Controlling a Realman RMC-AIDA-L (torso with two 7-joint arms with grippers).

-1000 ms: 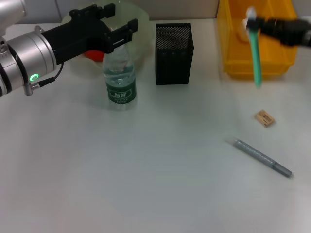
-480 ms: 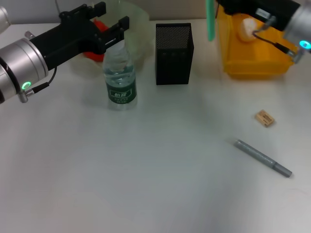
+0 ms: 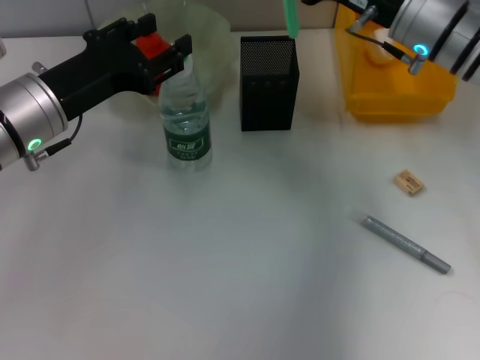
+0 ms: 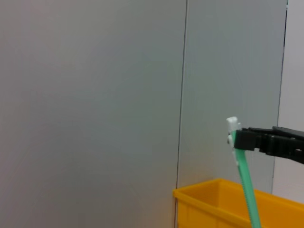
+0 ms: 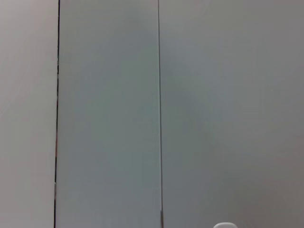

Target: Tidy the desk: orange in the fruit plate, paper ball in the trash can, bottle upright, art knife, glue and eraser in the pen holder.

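The bottle [image 3: 186, 120] stands upright on the desk. Just behind and left of its top, my left gripper [image 3: 169, 30] is open and holds nothing. The orange [image 3: 152, 45] shows between its fingers, in the pale green fruit plate [image 3: 210, 34]. My right gripper [image 4: 236, 137] is shut on the green glue stick [image 3: 291, 19], which hangs upright over the black mesh pen holder [image 3: 268, 82]. The paper ball [image 3: 382, 39] lies in the yellow trash can [image 3: 397, 90]. On the desk lie the eraser [image 3: 409, 182] and the grey art knife [image 3: 406, 244].
The right arm [image 3: 431, 22] reaches across above the trash can. The left wrist view shows the glue stick [image 4: 246, 175] above the trash can rim [image 4: 213, 192], with a grey wall behind. The right wrist view shows wall and a small white tip at the bottom edge.
My right gripper has carried the glue stick leftward from over the trash can to above the pen holder. My left gripper has drawn back to the left, away from the bottle.
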